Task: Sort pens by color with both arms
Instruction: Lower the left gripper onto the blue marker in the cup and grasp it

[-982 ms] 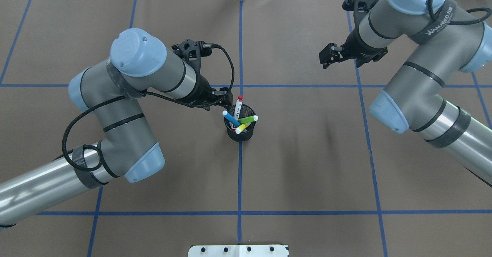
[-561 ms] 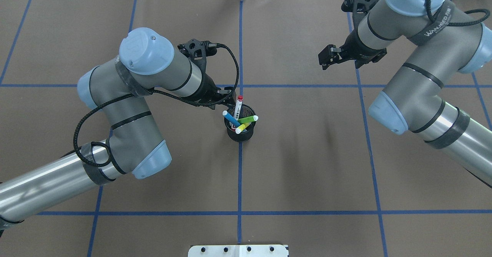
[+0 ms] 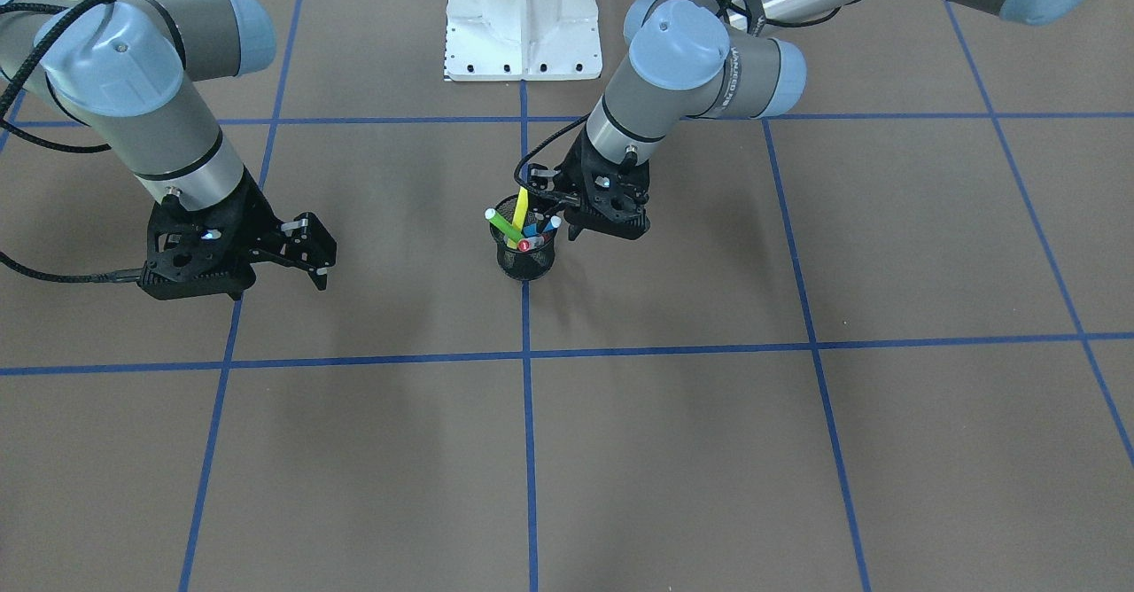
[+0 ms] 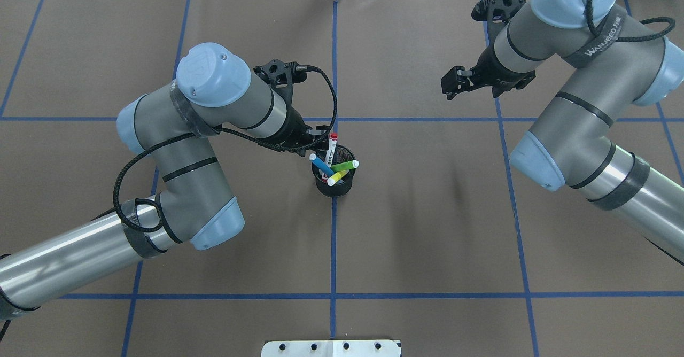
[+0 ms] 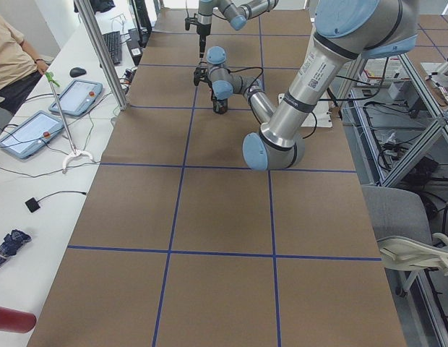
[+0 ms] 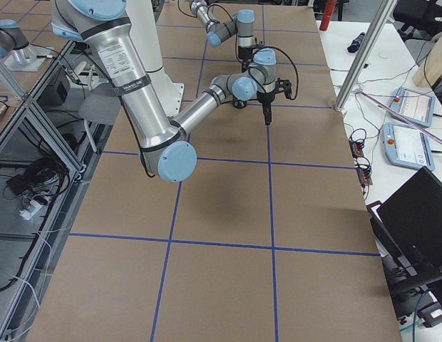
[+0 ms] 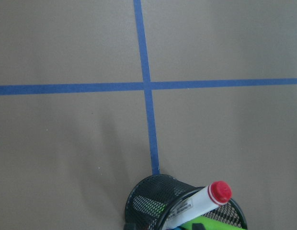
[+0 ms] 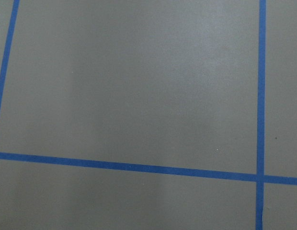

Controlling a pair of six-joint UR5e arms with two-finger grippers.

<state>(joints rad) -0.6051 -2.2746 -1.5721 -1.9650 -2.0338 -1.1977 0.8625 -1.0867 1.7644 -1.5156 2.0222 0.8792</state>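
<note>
A black mesh cup (image 4: 334, 186) stands at the table's middle and holds several pens: a white marker with a red cap (image 4: 332, 147), a blue one (image 4: 321, 164), a green one (image 4: 346, 165) and a yellow one (image 4: 336, 178). My left gripper (image 4: 319, 137) is open, just left of the cup's rim and close beside the red-capped marker, holding nothing. In the front view it (image 3: 562, 213) sits next to the cup (image 3: 524, 264). The left wrist view shows the red-capped marker (image 7: 202, 204) and the cup's rim (image 7: 147, 186) at the bottom. My right gripper (image 4: 451, 84) is open and empty, far right of the cup.
Brown table cover with a grid of blue tape lines (image 4: 334, 79). The white pedestal (image 3: 523, 16) stands at the robot's side of the table. The right wrist view shows only bare cover and tape (image 8: 139, 167). Tablets and cables lie beside the table (image 5: 43, 123).
My left arm has moved only slightly, keeping its gripper close to the cup and the red-capped marker. The right arm has shifted slightly. The pens have not moved.
</note>
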